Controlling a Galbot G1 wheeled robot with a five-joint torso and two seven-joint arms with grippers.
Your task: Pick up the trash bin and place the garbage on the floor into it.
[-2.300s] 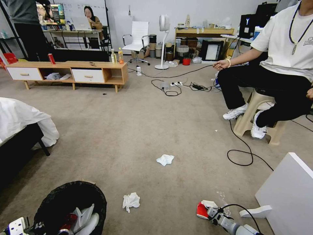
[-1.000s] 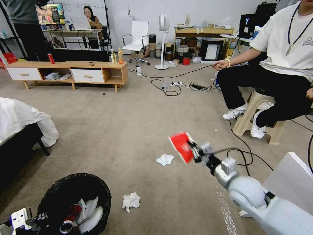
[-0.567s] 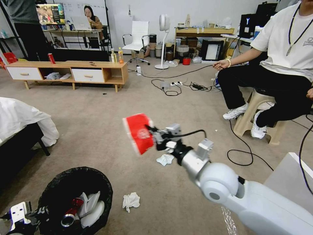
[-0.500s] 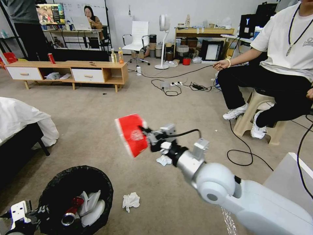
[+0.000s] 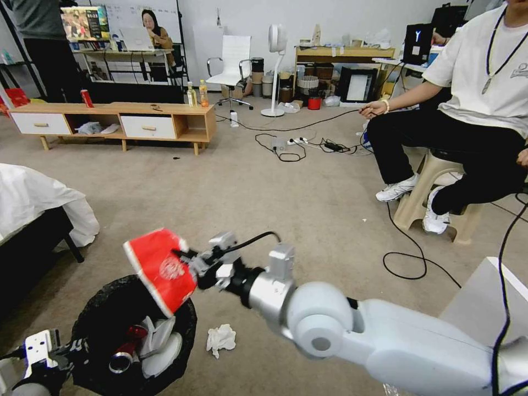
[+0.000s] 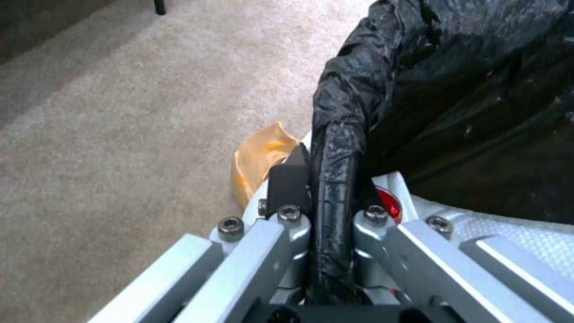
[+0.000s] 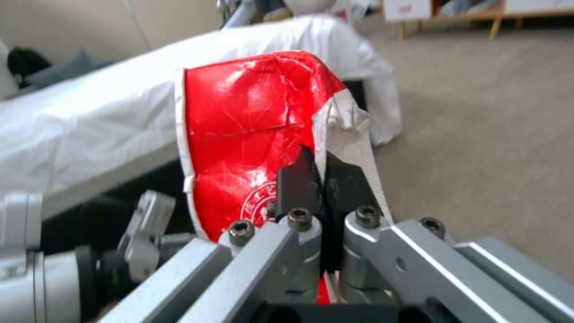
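1. Right gripper (image 5: 187, 263) is clamped on the red snack packet (image 5: 160, 269), which hangs over the bin's (image 5: 181, 324) far rim, long side tilted down toward the opening.
2. Left gripper (image 6: 326, 197) is pinching the bin's bag-covered rim.
3. One tissue (image 5: 221, 338) visible on the carpet, just beside the bin.

Head cam sits high, looking forward and down across the beige carpeted floor (image 5: 264, 181). Both wrist cams sit super close behind their own fingers (left one nearly touching the black-bagged round trash bin (image 6: 454, 103)), which the head view shares.
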